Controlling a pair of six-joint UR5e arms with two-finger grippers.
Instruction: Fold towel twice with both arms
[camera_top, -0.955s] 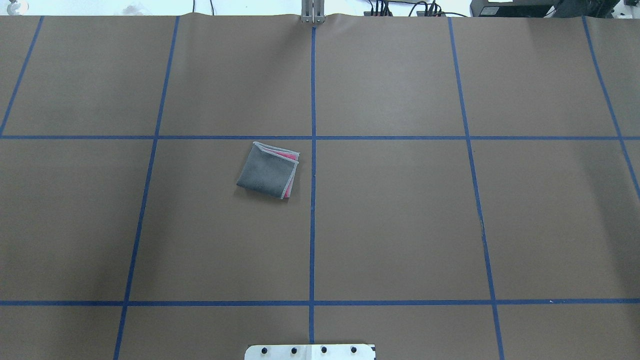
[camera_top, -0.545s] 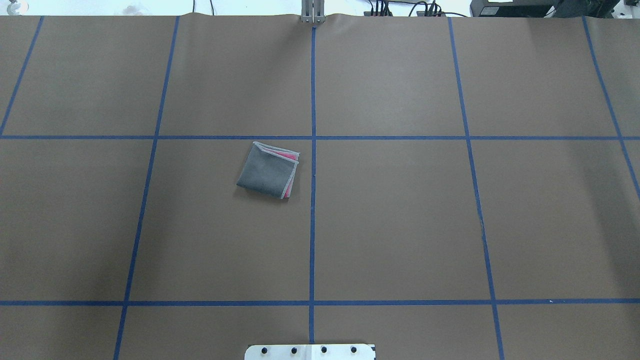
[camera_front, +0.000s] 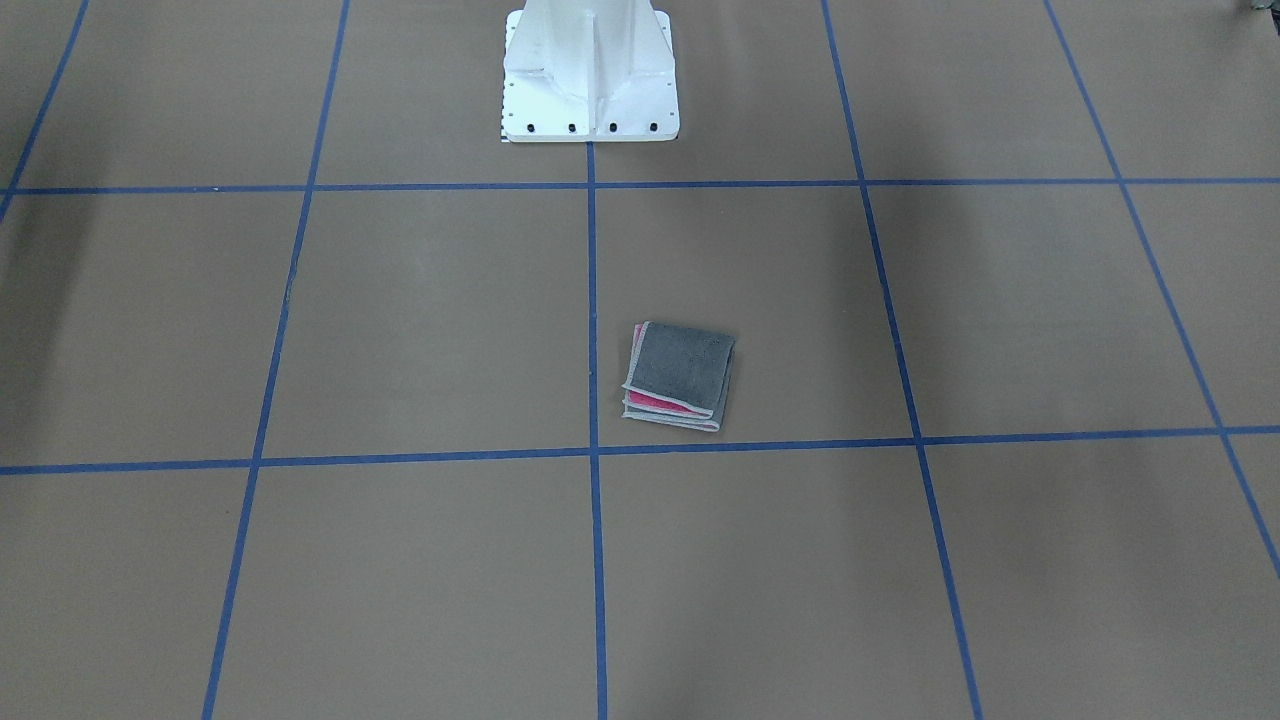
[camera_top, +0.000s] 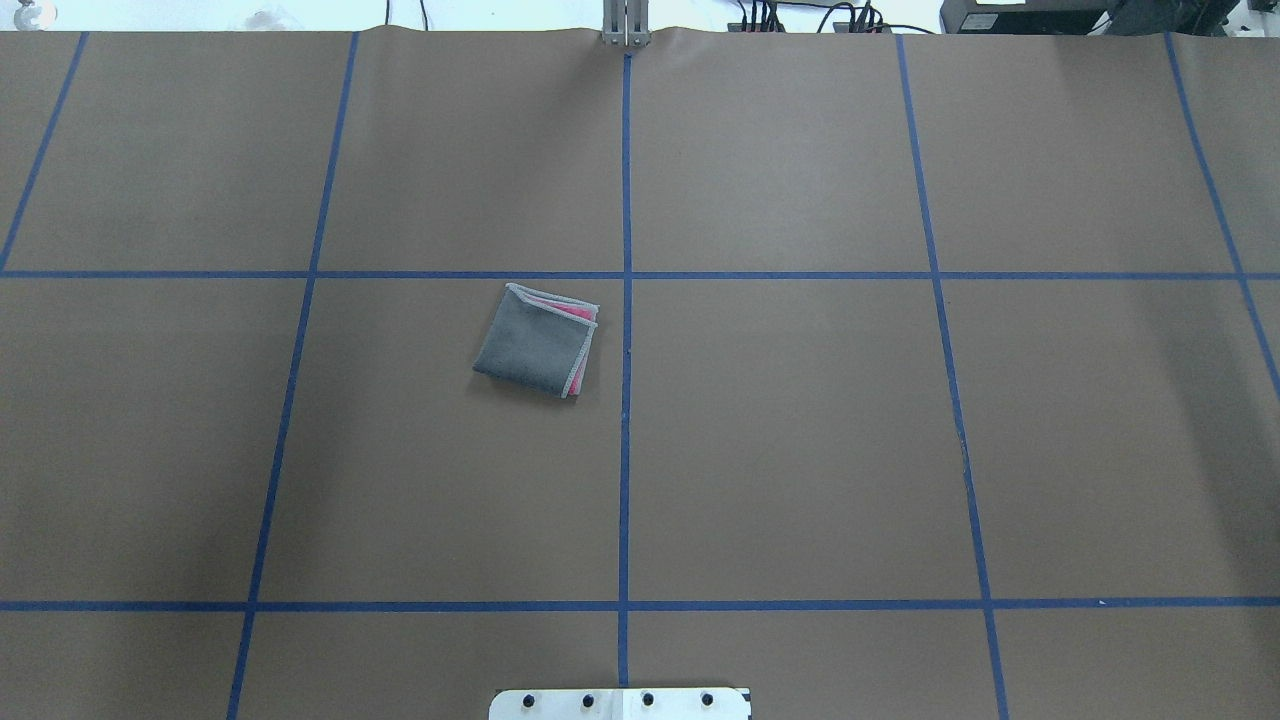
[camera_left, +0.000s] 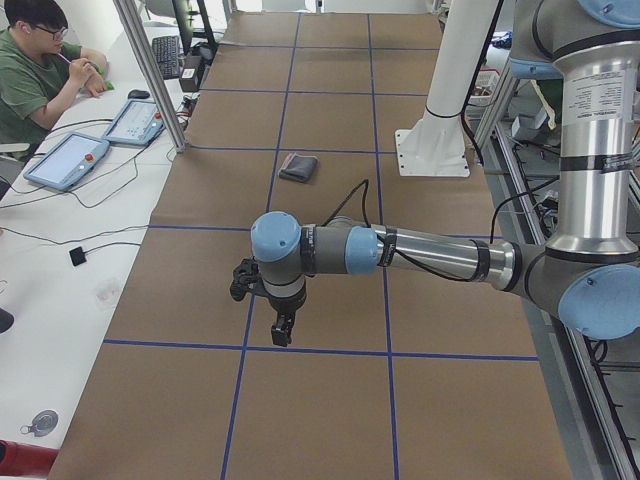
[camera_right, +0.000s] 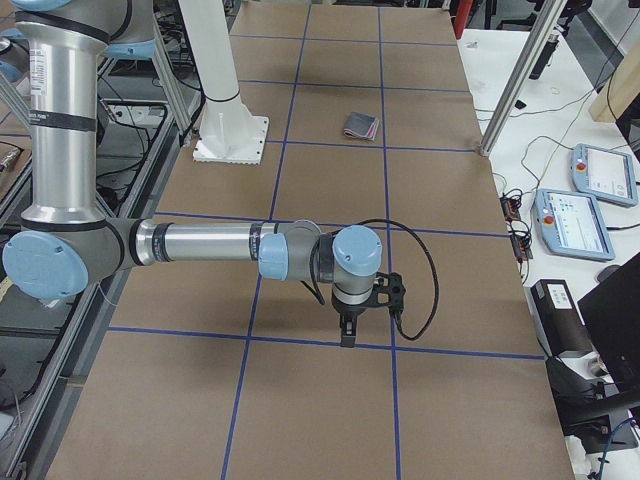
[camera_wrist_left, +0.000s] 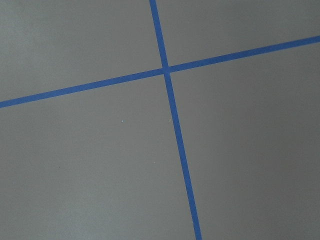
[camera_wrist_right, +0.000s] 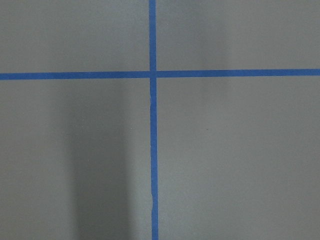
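Note:
The towel lies folded into a small square on the brown table cover, dark grey face up, with pink layers showing at its right edge. It also shows in the front view, the left side view and the right side view. Nothing touches it. My left gripper hangs over the table far from the towel, pointing down. My right gripper hangs the same way at the other end. I cannot tell whether either is open or shut. Both wrist views show only brown cover and blue tape.
The white pedestal base stands at the robot's side of the table. An operator sits by teach pendants beyond the far edge. A metal post stands at that edge. Blue tape lines grid the cover.

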